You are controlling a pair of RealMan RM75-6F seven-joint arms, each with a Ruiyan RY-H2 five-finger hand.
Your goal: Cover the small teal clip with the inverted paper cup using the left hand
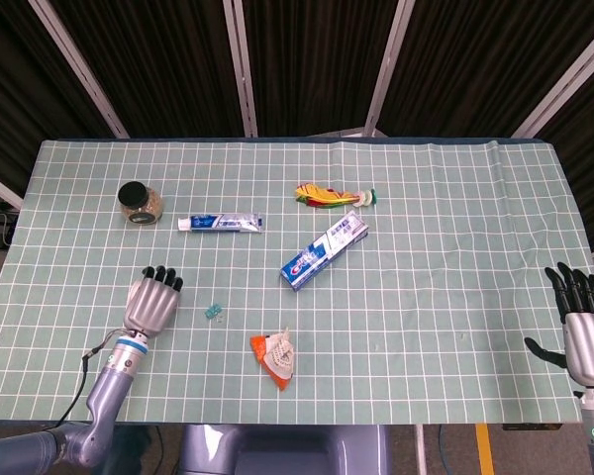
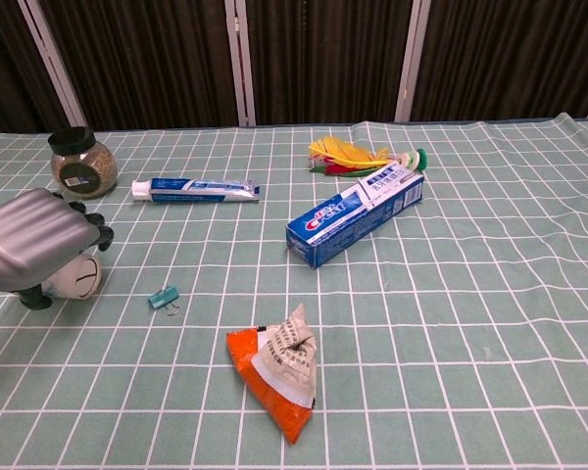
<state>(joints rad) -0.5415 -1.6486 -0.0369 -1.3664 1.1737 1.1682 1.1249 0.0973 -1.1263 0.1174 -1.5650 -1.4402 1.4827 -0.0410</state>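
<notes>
1. Risk: paper cup (image 2: 78, 278) lies on its side under the left hand (image 2: 34, 250), base facing the clip side. It's light and round, so a loose or off-centre grab could roll it away or squash the wall.
2. Risk: cup has to be turned mouth-down before it goes over the small teal clip (image 2: 163, 297). If the wrist turn falls short, the rim lands tilted and leaves the clip showing, or the rim knocks the clip along the cloth.
3. Risk: orange snack packet (image 2: 277, 376) lies further out beyond the clip on the hand's inner side, nearer the robot. Prob. clear, but a wide sweep could brush it.
4. L hand: fingers curled down over the cup, back of hand up. Chest view shows only the cup's base end peeking out beneath it; head view hides the cup almost fully under the hand (image 1: 152, 301). Looks like it's touching or closing on the cup, but can't tell if the grip is firm or the cup is lifted.
5. Clip: on the table just beside the L hand, toward table centre, not touching hand or cup.
6. R hand (image 1: 584, 327): far off at the table's other edge, fingers spread, holds nothing.
</notes>
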